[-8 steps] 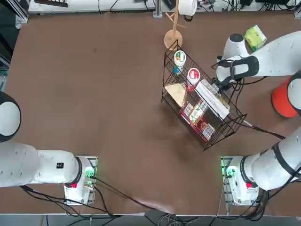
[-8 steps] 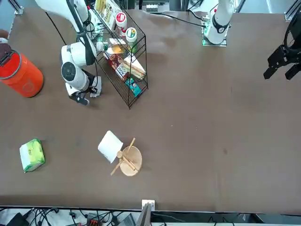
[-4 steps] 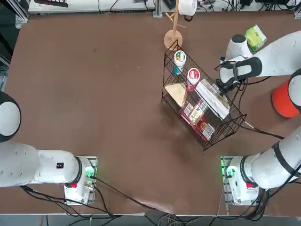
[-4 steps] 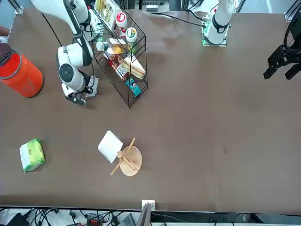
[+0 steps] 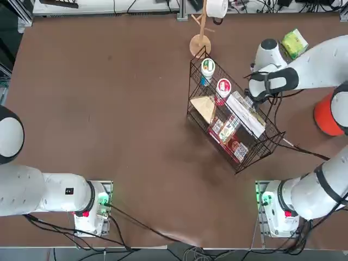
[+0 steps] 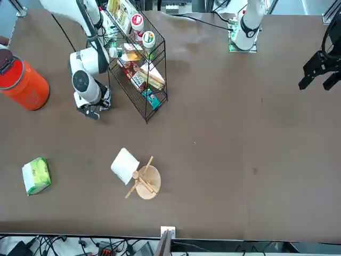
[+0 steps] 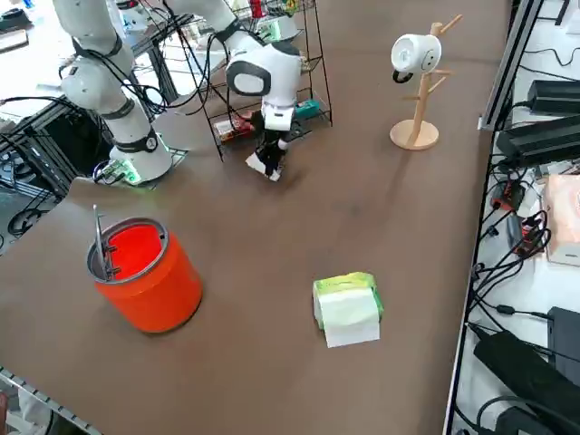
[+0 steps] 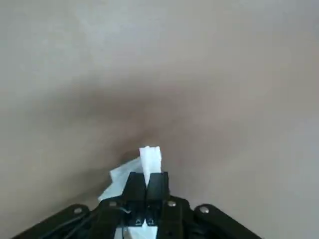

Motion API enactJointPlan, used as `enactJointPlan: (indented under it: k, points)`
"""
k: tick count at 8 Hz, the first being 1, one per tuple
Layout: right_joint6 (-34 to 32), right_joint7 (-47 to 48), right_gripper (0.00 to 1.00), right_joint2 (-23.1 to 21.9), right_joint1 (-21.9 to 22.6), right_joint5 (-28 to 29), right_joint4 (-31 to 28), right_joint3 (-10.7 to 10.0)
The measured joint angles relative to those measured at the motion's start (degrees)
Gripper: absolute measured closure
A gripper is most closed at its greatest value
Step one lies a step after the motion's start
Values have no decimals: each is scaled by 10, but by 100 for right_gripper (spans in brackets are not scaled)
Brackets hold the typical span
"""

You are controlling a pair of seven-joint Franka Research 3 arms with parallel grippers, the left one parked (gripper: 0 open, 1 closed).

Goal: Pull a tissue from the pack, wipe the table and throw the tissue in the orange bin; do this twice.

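Observation:
My right gripper [image 8: 146,175] is shut on a white tissue [image 8: 149,158] and holds it down on the dark-brown table [image 5: 109,109]. In the right side view the gripper [image 7: 269,166] stands low, right beside the black wire basket. From the front the gripper [image 6: 93,111] is between the basket and the orange bin [image 6: 24,84]. The green pack [image 7: 346,308] lies apart from it near the far right corner, also seen from above as the pack [image 5: 294,43]. The orange bin [image 7: 145,272] stands upright at the table's right edge.
A black wire basket [image 5: 231,114] filled with groceries stands tilted just left of my gripper. A wooden mug tree [image 7: 417,86] carrying a white mug is at the far edge. A cable [image 5: 304,149] runs over the table between the basket and the bin.
Holding the tissue against the table, my gripper slid a little away from the basket toward the bin side, then came back next to the basket. It stayed shut throughout.

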Motion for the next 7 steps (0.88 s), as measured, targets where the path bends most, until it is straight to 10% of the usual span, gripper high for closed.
enactJointPlan:
  k: [7]
  points:
    - [-7,92,99,18,44,0,47,-3]
